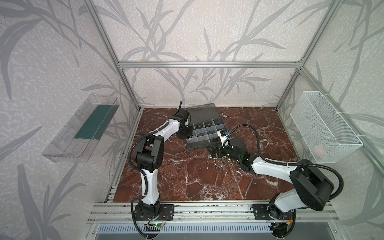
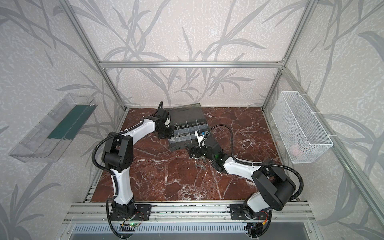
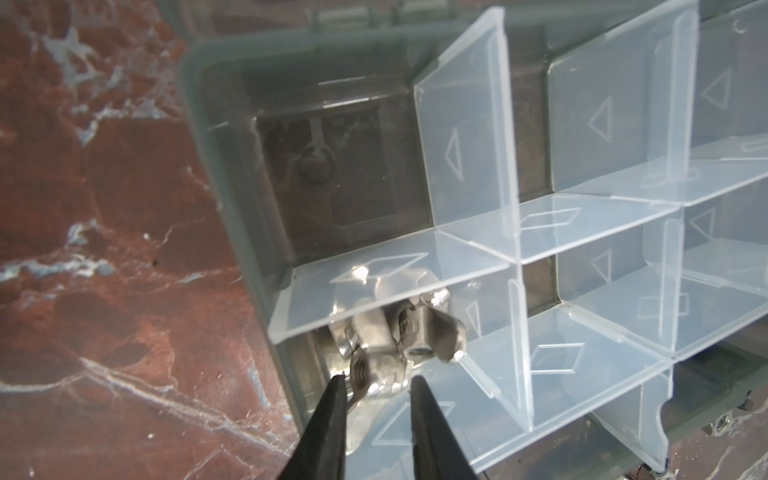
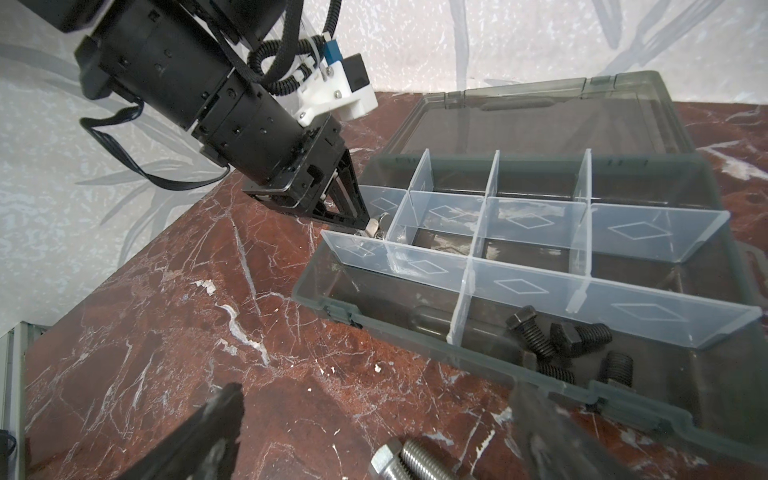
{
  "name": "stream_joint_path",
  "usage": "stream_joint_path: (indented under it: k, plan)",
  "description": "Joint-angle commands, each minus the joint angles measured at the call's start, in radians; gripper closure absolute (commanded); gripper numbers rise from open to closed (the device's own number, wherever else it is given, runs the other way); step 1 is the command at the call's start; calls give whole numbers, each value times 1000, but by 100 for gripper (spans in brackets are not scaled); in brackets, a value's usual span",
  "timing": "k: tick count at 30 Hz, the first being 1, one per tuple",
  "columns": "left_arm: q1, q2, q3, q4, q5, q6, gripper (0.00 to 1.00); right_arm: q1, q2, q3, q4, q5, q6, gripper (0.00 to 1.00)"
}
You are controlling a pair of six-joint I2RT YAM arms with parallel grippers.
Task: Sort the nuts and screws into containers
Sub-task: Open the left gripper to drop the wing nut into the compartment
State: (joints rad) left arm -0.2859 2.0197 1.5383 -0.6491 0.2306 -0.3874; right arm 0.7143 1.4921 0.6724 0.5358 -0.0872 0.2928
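over shiny silver wing nuts (image 3: 415,332) in one compartment (image 3: 353,299), the left gripper (image 3: 378,377) stands slightly parted.

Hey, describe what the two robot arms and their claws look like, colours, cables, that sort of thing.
The left arm and right arm match: glossy white shells, black joint housings. A black ribbed conduit loops beside each. The left claw and right claw are black, with two tapering pointed fingers. A white bracket with a blue connector sits by the left wrist.
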Motion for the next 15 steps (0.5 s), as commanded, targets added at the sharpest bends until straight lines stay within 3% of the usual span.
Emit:
stream_joint_path:
  k: [1,6,15]
  plan:
    - [2,-20,30,-46,-46,11,71,0,2,29,-13,16,-2,1]
    - [-3,-47,23,-45,-57,25,66,-1,4,31,-13,15,-1,1]
    - [-14,-164,-39,38,-43,57,42,-1,-3,30,-26,39,-3,1]
